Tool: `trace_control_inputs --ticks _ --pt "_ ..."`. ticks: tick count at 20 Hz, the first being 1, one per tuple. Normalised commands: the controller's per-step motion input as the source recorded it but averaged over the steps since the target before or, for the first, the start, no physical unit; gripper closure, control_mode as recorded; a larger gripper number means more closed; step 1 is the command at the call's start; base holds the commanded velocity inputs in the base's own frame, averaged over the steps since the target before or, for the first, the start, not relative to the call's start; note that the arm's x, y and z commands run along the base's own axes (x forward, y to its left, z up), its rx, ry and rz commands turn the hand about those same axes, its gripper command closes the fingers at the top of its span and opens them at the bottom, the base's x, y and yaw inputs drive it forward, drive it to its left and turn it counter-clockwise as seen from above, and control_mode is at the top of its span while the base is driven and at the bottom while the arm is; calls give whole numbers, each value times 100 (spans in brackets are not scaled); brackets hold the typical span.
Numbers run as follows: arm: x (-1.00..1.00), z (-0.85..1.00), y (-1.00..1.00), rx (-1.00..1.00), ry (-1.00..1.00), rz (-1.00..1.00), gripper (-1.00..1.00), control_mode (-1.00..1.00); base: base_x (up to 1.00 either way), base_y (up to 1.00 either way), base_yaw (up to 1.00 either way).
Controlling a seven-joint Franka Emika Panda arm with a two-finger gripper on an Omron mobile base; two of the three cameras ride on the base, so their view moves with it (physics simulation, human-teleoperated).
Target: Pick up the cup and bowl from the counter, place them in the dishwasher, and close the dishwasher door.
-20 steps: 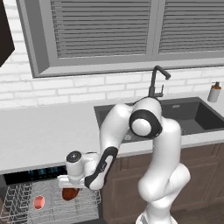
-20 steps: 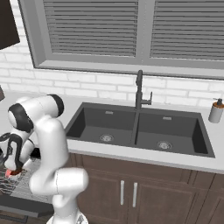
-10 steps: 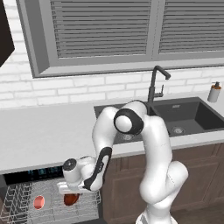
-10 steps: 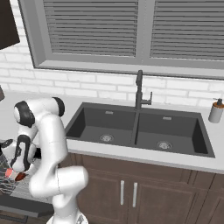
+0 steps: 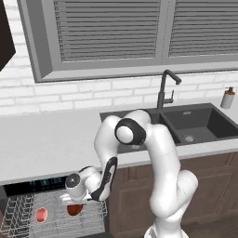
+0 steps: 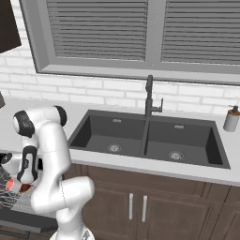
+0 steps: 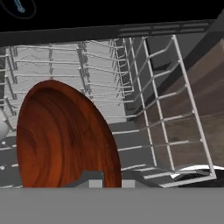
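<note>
I am working low at the left of the scene, reaching down into the open dishwasher (image 5: 28, 186) under the tabletop (image 5: 42, 144), and I judge the task to be a little past its middle. The cup (image 5: 41, 214) is already lying in the wire rack (image 5: 18, 218), its red inside facing out, toward the left of the rack. The bowl (image 7: 65, 135) is off the tabletop and hanging in my pincer (image 5: 70, 201) over the right part of the same rack; in the left base view it is showing as a dark red-brown shape just below my hand, and in the hand view it is standing tilted on edge, its hollow turned toward the camera, with the rack wires behind and beneath it. I am keeping the pincer nearly closed, the jaws pinching the bowl by its rim. Whether the bowl is already touching the wires I cannot tell. What is left, as I judge it, is letting the bowl settle in the rack, drawing my arm out, and swinging the dishwasher door (image 6: 18, 220) up until it is closed.
</note>
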Motion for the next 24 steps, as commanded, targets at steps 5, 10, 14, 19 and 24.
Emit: trace_control_inputs --ticks 5,10,14,19,24 --pt "19 -34 0 -1 -4 0 100 -100 0 0 0" --pt "3 -74 0 -5 0 0 100 -100 0 0 0" --pt "0 -69 0 -5 0 0 100 -100 0 0 0" --pt "0 -26 0 -1 0 0 100 -100 0 0 0" --pt "0 0 0 0 0 0 -100 -100 0 0 0"
